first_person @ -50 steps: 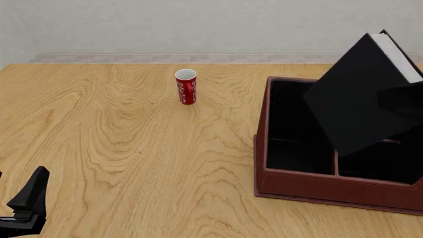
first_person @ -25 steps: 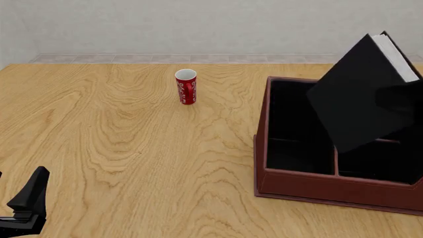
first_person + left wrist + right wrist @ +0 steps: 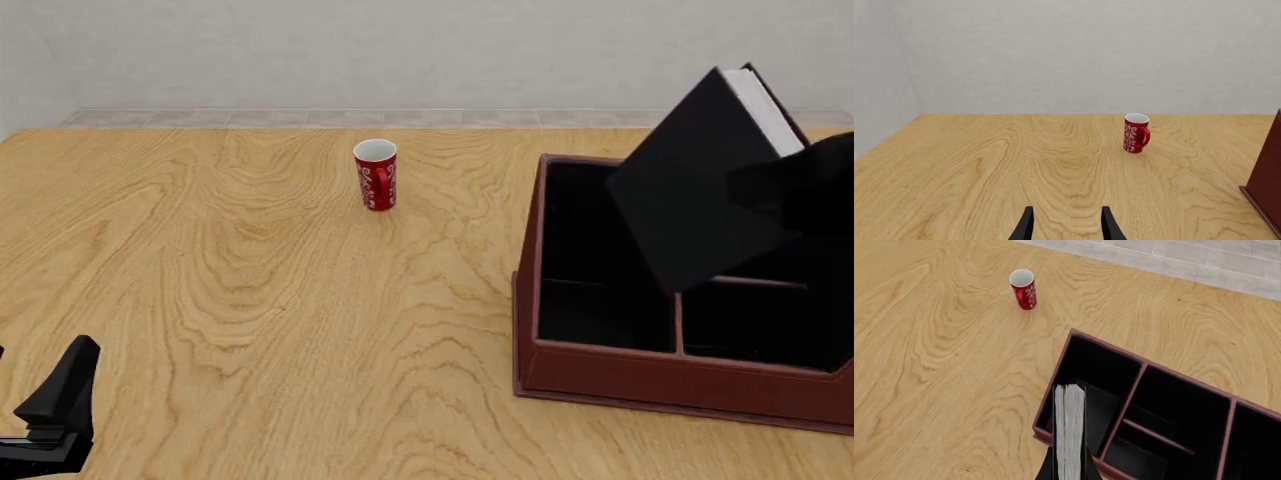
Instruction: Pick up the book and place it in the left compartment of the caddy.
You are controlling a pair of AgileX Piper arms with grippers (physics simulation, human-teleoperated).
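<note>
The black book [image 3: 687, 190] with white page edges [image 3: 1069, 430] hangs tilted in the air above the reddish-brown caddy [image 3: 641, 378]. My right gripper [image 3: 790, 188] is shut on the book's right side. In the right wrist view the book stands edge-on over the caddy's [image 3: 1054, 371] long left compartment [image 3: 1097, 375], clear above it. That compartment [image 3: 587, 300] shows in the front view below and left of the book. My left gripper [image 3: 54, 412] is open and empty at the table's near left edge, and its fingers [image 3: 1026, 227] show in the left wrist view.
A red cup [image 3: 376, 175] with white pattern stands upright on the wooden table left of the caddy; it also shows in the left wrist view [image 3: 1135, 133] and the right wrist view [image 3: 1023, 289]. The caddy's other bays [image 3: 1174, 405] are split by thin dividers.
The book and my right gripper have moved a little left and up over the caddy. The left arm has not moved.
</note>
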